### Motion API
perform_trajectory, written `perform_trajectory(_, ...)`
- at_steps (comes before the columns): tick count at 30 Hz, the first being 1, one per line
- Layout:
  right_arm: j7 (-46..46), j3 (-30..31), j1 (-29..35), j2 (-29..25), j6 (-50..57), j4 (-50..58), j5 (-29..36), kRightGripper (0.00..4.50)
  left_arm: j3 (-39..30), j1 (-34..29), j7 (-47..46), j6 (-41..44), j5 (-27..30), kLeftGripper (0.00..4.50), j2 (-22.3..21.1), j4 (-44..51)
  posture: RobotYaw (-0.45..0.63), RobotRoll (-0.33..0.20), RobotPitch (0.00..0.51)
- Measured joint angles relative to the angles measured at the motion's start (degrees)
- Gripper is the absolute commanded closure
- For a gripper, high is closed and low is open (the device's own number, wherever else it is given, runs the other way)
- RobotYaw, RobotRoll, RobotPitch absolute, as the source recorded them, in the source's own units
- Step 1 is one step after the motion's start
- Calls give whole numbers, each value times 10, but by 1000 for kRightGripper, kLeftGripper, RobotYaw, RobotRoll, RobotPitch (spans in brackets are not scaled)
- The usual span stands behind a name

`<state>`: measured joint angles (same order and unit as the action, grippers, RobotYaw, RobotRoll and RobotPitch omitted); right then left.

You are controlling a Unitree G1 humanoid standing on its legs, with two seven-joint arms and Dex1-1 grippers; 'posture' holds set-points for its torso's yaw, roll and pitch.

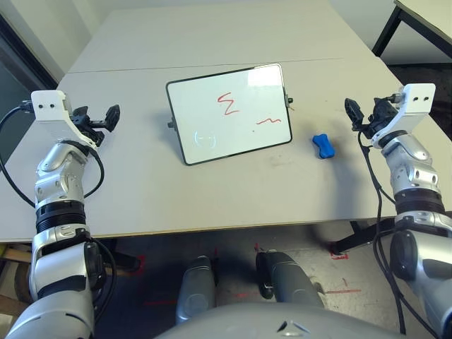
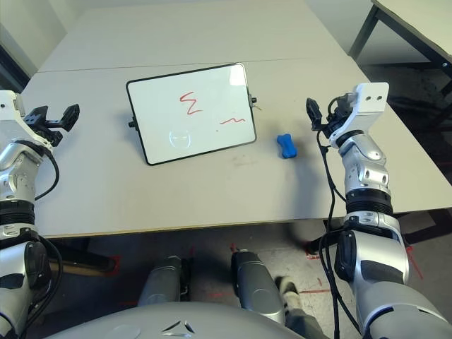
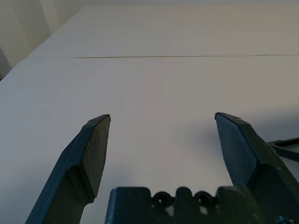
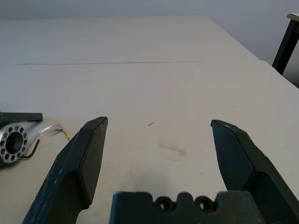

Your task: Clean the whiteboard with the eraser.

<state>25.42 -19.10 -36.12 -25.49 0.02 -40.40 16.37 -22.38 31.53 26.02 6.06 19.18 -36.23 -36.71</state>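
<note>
Just sitting there: whiteboard [image 1: 229, 113] with red scribbles [image 1: 227, 104], eraser [image 1: 323, 145] beside it

Hovering apart over the bare surface [image 1: 212, 191], both left end effector [image 1: 99, 121] and right end effector [image 1: 361, 113] spread wide.

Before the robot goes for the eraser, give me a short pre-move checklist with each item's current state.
1. Right claw open and empty: ok.
2. Left claw open and empty: ok.
3. Eraser lies free on the table, between the whiteboard and the right claw, touching neither: ok.
4. Path from right claw to eraser unobstructed: ok.
5. Whiteboard has red scribbles left to wipe: ok, the task is pending.
6. Whiteboard propped stably enough to take wiping pressure: cannot tell; its support is hidden.
</note>
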Motion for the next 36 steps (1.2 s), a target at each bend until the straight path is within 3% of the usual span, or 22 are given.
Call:
perform_trajectory(11,0,0,0,0,2,1,0,25,3,-5,18,-1,4,0,6,24,-98,0,119)
perform_trajectory(21,1,6,-11,0,36,26,3,25,33,-104,118,133,99,0,11,325,-80,0,118)
perform_trajectory(25,1,12,-28,-2,53,28,2,25,75,-145,166,190,132,0,7,430,-90,0,118)
perform_trajectory(31,-9,35,-31,-6,137,71,-6,25,157,-166,199,194,99,0,-1,468,-111,0,120)
perform_trajectory(36,-22,61,-32,-31,286,147,-10,25,191,-165,203,168,65,0,4,465,-135,0,119)
